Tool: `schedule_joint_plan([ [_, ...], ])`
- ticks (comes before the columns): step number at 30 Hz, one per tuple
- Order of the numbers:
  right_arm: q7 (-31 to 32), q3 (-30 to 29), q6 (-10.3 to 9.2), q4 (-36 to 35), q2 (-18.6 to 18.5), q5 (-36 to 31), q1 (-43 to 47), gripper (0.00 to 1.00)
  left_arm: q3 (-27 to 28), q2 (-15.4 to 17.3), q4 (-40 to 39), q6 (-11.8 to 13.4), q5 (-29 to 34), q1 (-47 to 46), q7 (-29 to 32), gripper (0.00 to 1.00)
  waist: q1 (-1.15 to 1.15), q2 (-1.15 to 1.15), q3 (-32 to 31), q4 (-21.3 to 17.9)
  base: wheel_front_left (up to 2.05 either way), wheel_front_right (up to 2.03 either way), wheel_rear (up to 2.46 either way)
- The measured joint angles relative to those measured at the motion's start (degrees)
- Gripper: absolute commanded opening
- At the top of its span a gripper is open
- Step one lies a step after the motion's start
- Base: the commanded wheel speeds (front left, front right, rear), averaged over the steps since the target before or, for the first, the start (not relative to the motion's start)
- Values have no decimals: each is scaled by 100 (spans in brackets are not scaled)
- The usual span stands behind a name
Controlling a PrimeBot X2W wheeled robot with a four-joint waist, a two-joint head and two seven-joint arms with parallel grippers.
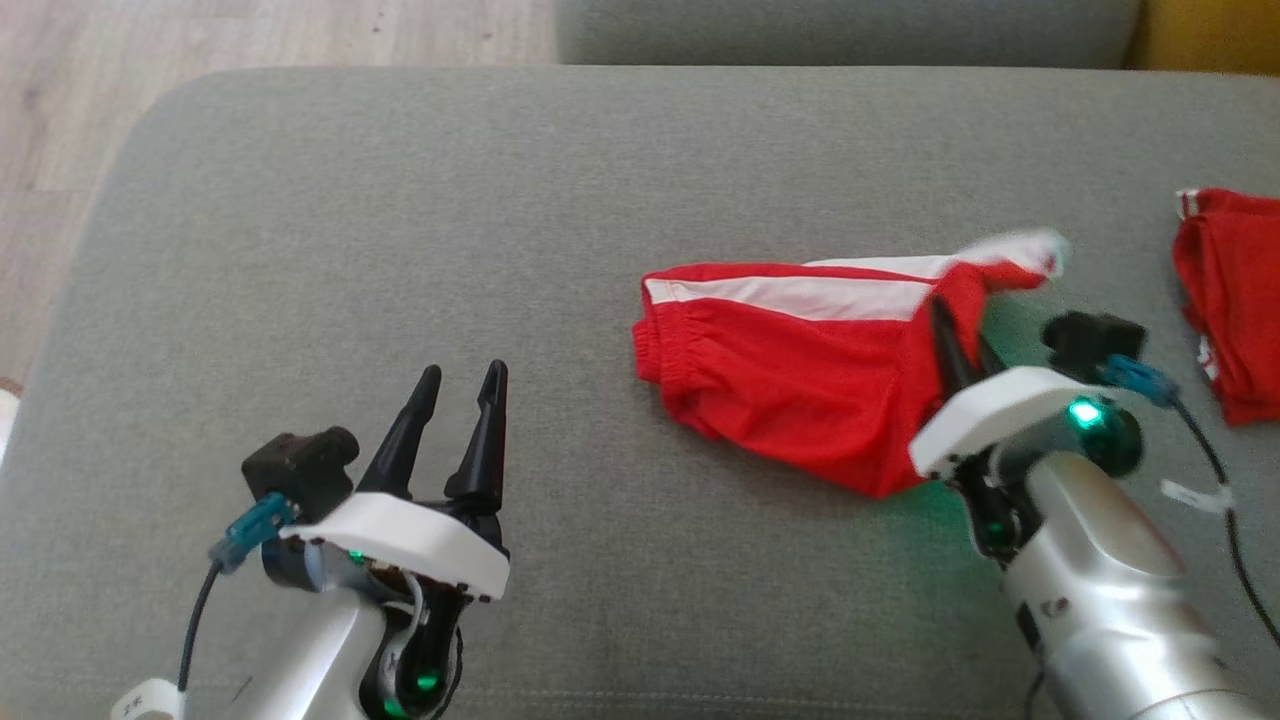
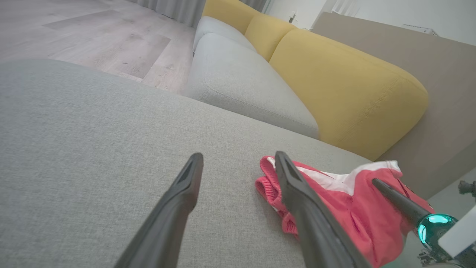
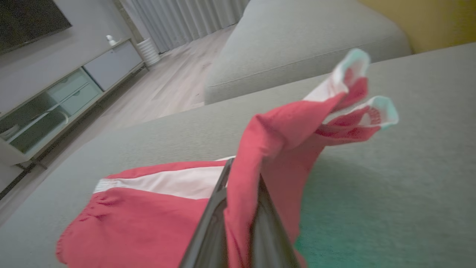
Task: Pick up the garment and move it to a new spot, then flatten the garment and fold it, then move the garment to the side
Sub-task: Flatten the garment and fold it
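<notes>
Shorts [image 1: 800, 370] are lying on the cushion [image 1: 400, 200], right of its middle. One leg end is lifted off the cushion, and the waistband end rests on it. Right gripper [image 1: 945, 325] is clamped on a fold of the shorts. Left gripper [image 1: 463, 375] is held apart and empty over the cushion's near-left part. A second red garment [image 1: 1235, 300] is seen at the cushion's right edge. Step judged: pick-up and move. Next, the clamp must be opened so that the cloth is let go onto the cushion.
</notes>
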Motion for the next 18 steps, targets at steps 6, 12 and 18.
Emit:
schedule_joint_plan([
  [6,513,255,0,-594,190,-343,11,0,-21,18,-119,29,-1,83,1,100,0,0,-55,220,0,0,0],
  [12,909,408,0,-799,236,-597,133,0,-51,15,-121,43,-1,84,1,100,0,0,-71,425,0,0,0],
  [18,1217,549,0,-954,244,-775,157,0,-54,14,-118,42,-1,99,1,100,0,0,-105,555,0,0,0],
])
